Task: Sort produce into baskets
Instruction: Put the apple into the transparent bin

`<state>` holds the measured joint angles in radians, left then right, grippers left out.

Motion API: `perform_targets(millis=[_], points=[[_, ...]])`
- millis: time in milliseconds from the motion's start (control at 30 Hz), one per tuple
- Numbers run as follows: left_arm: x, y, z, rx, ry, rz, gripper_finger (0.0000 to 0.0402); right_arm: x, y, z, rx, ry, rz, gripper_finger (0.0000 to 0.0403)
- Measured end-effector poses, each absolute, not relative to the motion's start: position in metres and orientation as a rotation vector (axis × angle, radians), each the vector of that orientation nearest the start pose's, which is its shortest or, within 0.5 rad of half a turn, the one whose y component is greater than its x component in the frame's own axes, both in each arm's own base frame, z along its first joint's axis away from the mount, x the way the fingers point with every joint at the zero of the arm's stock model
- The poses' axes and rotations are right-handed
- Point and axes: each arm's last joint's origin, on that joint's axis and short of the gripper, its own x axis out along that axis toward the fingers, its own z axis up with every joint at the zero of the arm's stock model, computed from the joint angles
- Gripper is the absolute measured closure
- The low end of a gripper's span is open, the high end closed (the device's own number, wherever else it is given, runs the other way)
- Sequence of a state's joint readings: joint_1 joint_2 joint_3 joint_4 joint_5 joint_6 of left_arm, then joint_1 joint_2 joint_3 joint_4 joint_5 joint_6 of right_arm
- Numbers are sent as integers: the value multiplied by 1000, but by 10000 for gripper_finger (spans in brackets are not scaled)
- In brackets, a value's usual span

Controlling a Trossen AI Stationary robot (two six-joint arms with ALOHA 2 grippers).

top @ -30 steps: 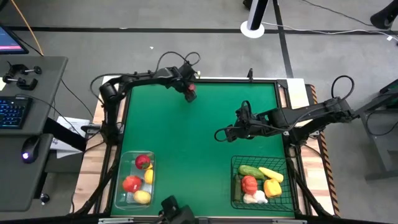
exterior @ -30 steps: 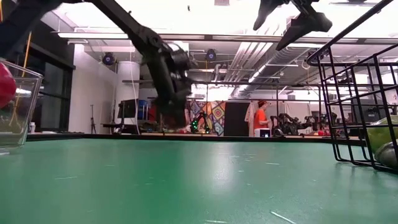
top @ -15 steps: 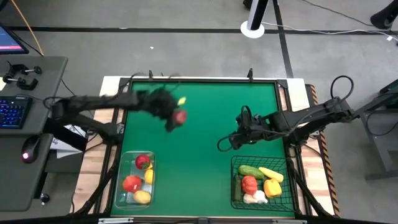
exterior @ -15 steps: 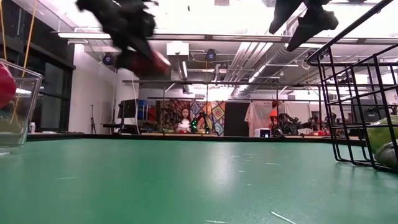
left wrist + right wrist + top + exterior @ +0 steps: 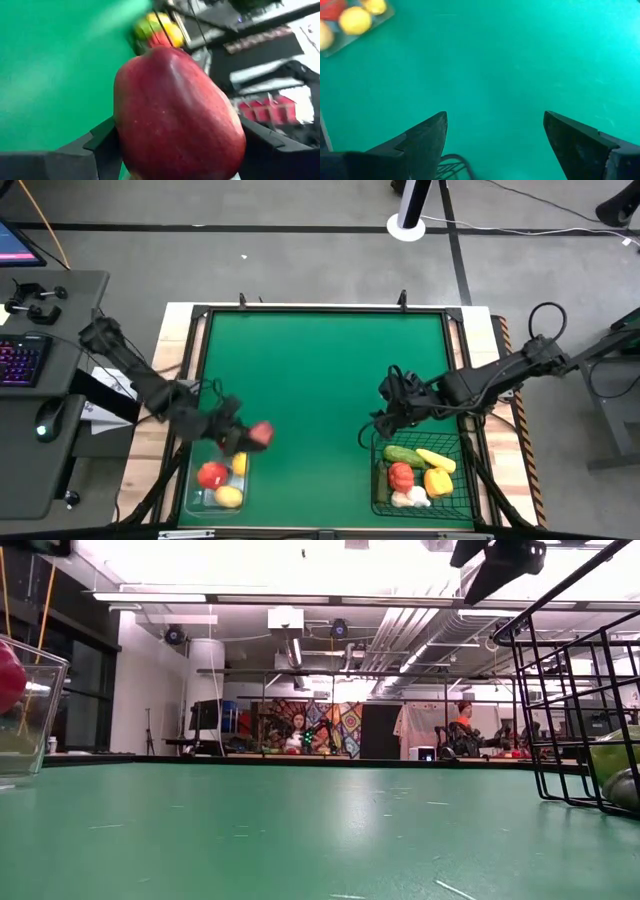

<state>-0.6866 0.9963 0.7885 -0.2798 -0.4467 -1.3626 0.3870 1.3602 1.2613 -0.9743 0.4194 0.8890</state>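
Note:
My left gripper (image 5: 250, 436) is shut on a red apple (image 5: 263, 432) above the far end of the clear plastic bin (image 5: 192, 498) at the near left. The bin holds two red fruits (image 5: 211, 474) and two yellow lemons (image 5: 229, 496). My right gripper (image 5: 375, 426) is open and empty, just off the far left corner of the black wire basket (image 5: 377, 492). The basket holds a green cucumber (image 5: 403, 454), yellow pieces (image 5: 437, 480), an orange-red tomato (image 5: 400, 476) and white garlic (image 5: 408, 498). My left gripper pinches the red apple between its two fingers, one on each opposite side (image 5: 125, 130). The fingers (image 5: 105, 145) reach out from the table's left. The apple (image 5: 175, 100) is lifted clear, above the bin's far right corner.
The green mat (image 5: 320, 380) lies bare between bin and basket. In the low view the bin wall (image 5: 25, 710) stands at the left and the basket's wires (image 5: 570, 710) at the right. People show in the room beyond the table.
My left gripper has swept with the red apple from the table's far edge toward the near left, and now hangs over the clear bin's far end. My right gripper has gone toward the near edge, closer to the wire basket's far left corner, still open.

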Motion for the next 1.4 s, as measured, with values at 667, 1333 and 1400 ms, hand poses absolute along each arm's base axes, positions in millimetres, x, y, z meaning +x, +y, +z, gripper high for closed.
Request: perform_targets(millis=[667, 1333, 1400], points=[[125, -212, 277, -707, 1242, 222, 116, 242, 116, 314, 554, 718, -523, 80], [137, -216, 262, -463, 1264, 143, 13, 255, 123, 312, 628, 687, -466, 80], [138, -214, 264, -452, 1261, 126, 6, 254, 122, 317, 631, 680, -439, 80]])
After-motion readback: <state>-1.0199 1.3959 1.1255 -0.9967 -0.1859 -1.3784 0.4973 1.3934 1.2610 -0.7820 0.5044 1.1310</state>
